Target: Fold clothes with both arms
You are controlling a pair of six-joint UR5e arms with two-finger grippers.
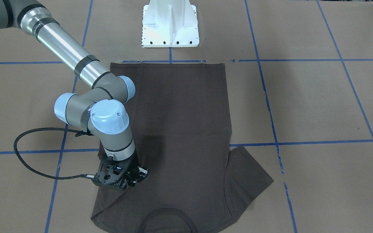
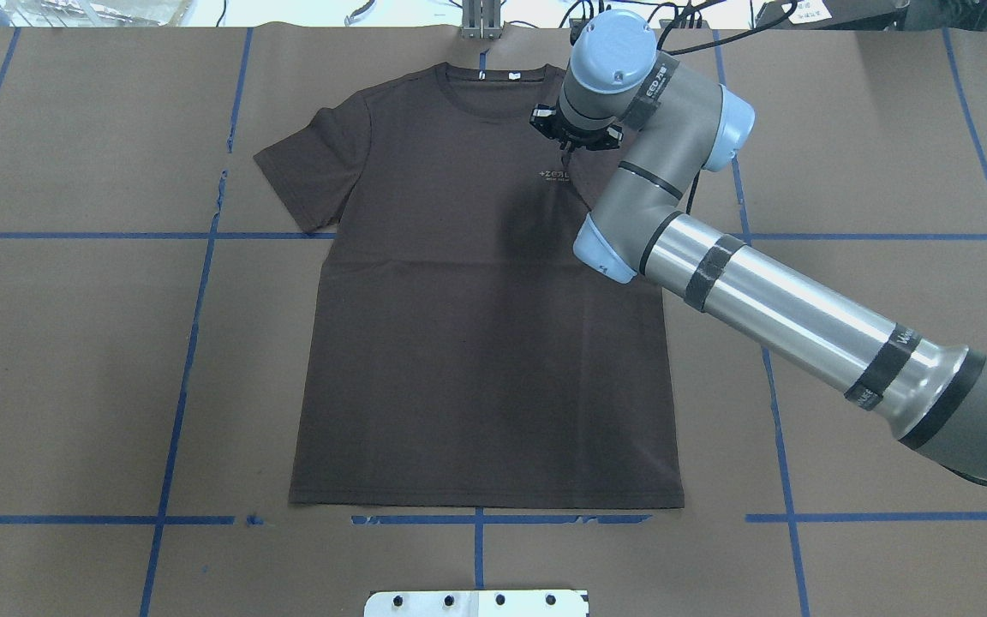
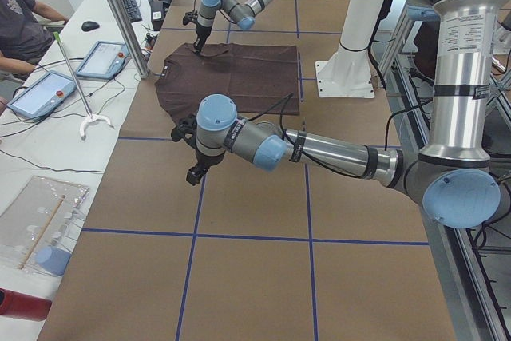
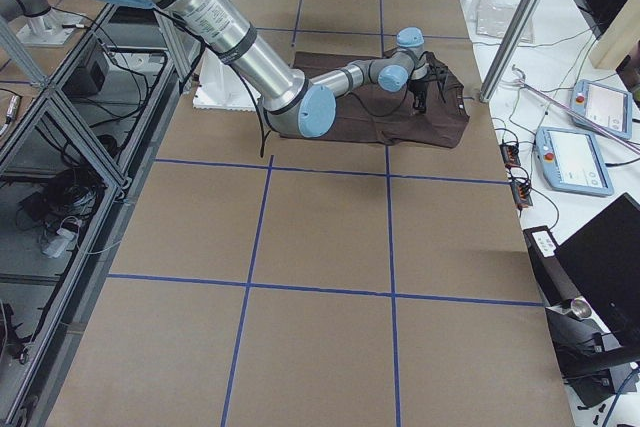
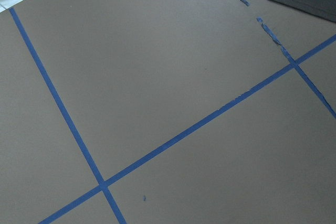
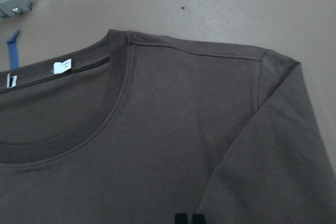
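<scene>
1. The dark grey-brown short-sleeved T-shirt [image 2: 459,343] lay flat on the brown paper-covered table [image 2: 74,386], with its collar at the far side.
2. The black two-finger right gripper [image 2: 568,158] pointed down over its chest near the collar, fingertips together and empty.
3. The black left gripper [image 3: 194,173] hung over bare paper left of the shirt. I cannot tell whether its claw was apart or together.

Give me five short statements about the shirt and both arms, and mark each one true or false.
1. The T-shirt lies spread flat, chest lettering up. True.
2. The right gripper is above the shirt's hem. False: it is near the collar, by the lettering.
3. The left gripper is off the shirt, above bare table. True.
4. The sleeve on the robot's left is folded onto the chest. False: it lies spread out on the table.
5. White tags show inside the collar. True.
</scene>
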